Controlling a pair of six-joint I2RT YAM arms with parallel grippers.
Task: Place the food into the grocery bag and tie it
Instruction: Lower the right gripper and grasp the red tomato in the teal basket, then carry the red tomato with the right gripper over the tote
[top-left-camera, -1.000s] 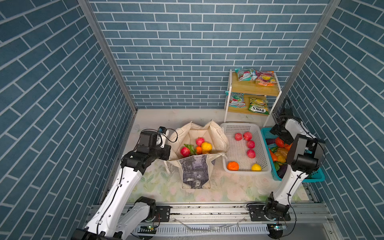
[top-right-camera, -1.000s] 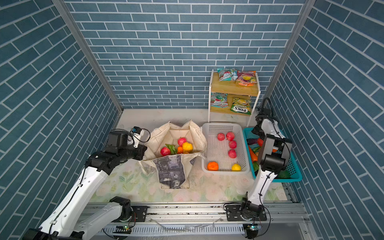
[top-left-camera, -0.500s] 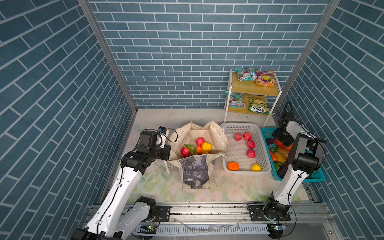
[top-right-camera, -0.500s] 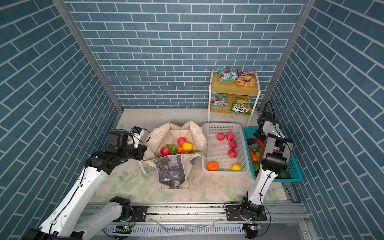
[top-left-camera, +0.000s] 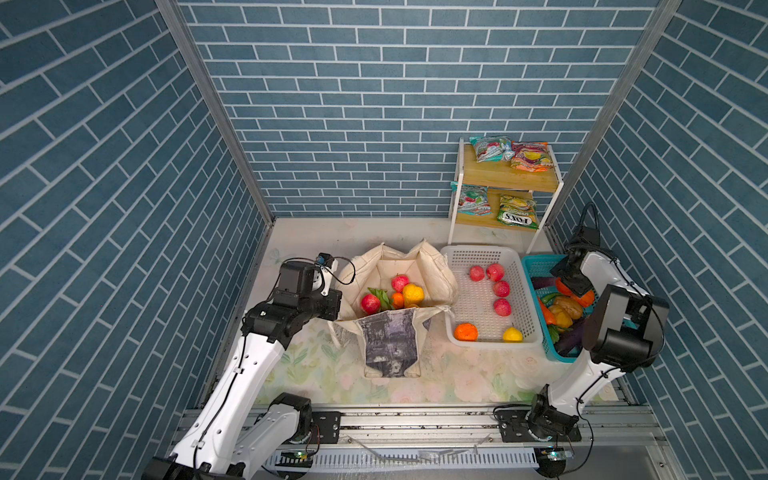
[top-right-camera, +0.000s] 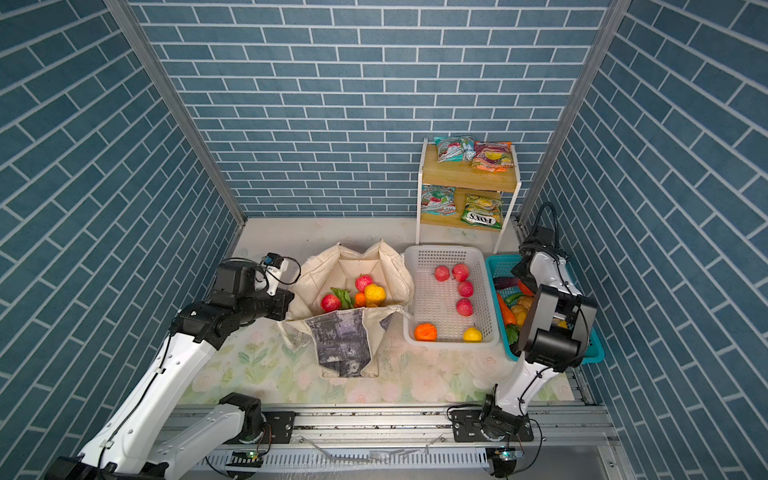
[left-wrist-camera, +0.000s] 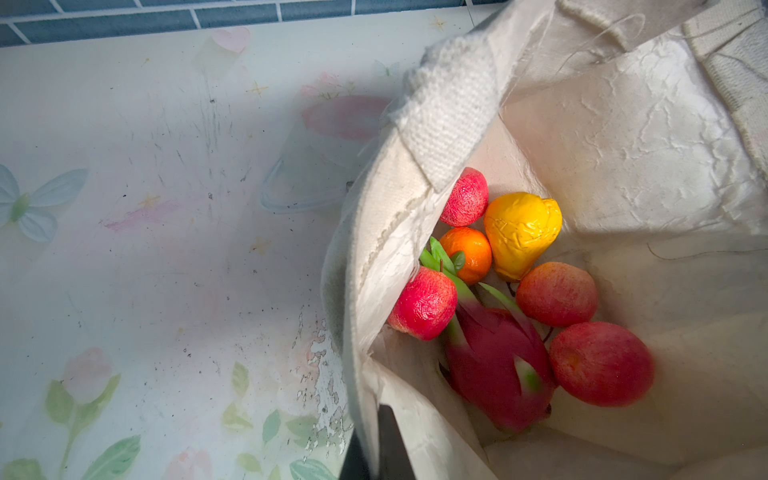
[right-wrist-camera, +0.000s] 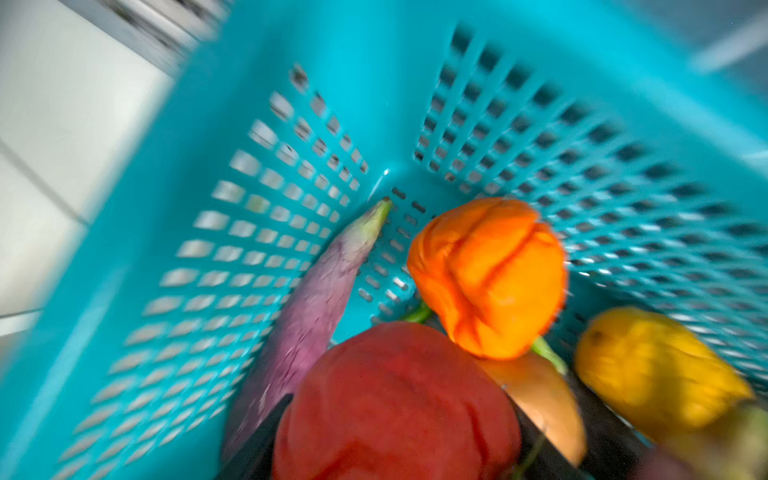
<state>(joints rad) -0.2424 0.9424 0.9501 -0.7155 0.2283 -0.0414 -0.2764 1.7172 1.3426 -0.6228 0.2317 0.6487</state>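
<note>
Left arm (top-left-camera: 249, 357) crouches at the left edge of the table (top-left-camera: 457, 386), left gripper (top-left-camera: 336, 305) pinched shut on the rim of the grocery bag (top-left-camera: 390, 345), open mid-table with fruit (top-left-camera: 413, 293) inside, just beside the white basket (top-left-camera: 482, 253); right arm (top-left-camera: 594, 374) folds down into the teal basket (right-wrist-camera: 291, 62), right gripper (top-left-camera: 572, 284) straddling a red vegetable (right-wrist-camera: 395, 399), grip indeterminate.

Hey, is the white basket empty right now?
No, the white basket holds four red apples, an orange and a yellow pear.
</note>
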